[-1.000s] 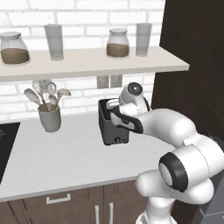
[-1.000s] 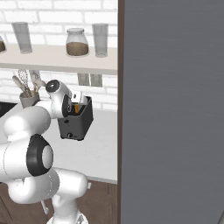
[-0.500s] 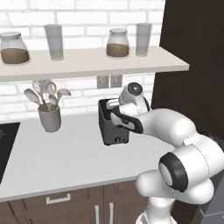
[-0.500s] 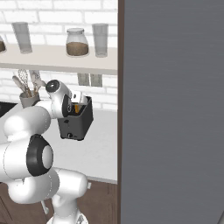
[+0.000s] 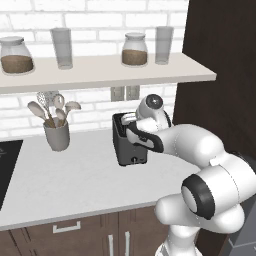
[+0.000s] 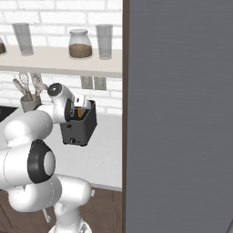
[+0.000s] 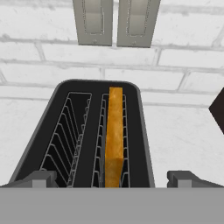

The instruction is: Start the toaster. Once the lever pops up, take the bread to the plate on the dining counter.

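The toaster (image 5: pixel 129 140) stands on the pale worktop (image 5: pixel 75 175) just below the twin wall sockets (image 5: pixel 125 92), and everything else is easiest placed from it. It is a dark, boxy thing with its long axis running from the wall toward the front edge of the worktop; its narrow face with the small pale knob points outward toward the robot and slightly to the right in the left base view.

In the hand view the toaster's (image 7: pixel 94 135) two slots run away from the camera toward the brick wall, side by side. The bread (image 7: pixel 114 135) sits on edge in the right-hand slot (the left slot shows just its wire rack), its orange-tan top edge lying along the slot's length, so the slice's long axis matches the toaster's. In the right base view a bit of the bread (image 6: pixel 80 112) shows as an orange patch at the toaster's (image 6: pixel 81 125) top.

The gripper (image 7: pixel 111 179) hangs directly above the near end of the toaster, its two dark fingertips (image 7: pixel 39 179) spread wide, the left one over the toaster's top, the right one past its right side, with nothing held between them. The white arm (image 5: pixel 175 145) reaches in from the toaster's right.

To the toaster's left stands a grey utensil cup (image 5: pixel 56 135) with spoons. Above it a shelf (image 5: pixel 110 70) carries jars and glasses.
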Robot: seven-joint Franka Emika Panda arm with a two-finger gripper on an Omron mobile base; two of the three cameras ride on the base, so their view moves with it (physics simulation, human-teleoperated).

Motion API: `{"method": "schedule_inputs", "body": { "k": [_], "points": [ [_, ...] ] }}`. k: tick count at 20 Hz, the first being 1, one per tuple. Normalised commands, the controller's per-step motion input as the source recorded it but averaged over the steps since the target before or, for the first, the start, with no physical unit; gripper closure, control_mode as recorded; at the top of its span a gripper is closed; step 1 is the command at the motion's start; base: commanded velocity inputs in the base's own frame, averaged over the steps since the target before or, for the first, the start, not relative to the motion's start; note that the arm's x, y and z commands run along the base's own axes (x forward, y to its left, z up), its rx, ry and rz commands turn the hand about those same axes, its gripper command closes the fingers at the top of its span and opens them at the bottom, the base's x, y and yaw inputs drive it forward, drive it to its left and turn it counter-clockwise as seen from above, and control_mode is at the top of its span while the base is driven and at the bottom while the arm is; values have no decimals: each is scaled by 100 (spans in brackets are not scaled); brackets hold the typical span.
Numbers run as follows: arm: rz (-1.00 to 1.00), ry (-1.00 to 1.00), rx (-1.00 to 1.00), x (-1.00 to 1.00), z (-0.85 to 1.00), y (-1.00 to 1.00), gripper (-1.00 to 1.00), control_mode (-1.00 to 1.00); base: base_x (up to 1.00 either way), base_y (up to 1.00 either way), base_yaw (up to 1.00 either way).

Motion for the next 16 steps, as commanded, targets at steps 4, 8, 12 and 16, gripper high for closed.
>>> {"method": "schedule_inputs", "body": {
  "k": [4,8,12,16],
  "points": [
    [0,0,0,0,0,0,-100,-100,0,0,0],
    [0,0,0,0,0,0,-100,-100,0,0,0],
    [0,0,0,0,0,0,-100,-100,0,0,0],
    [0,0,0,0,0,0,-100,-100,0,0,0]
  ]
}}
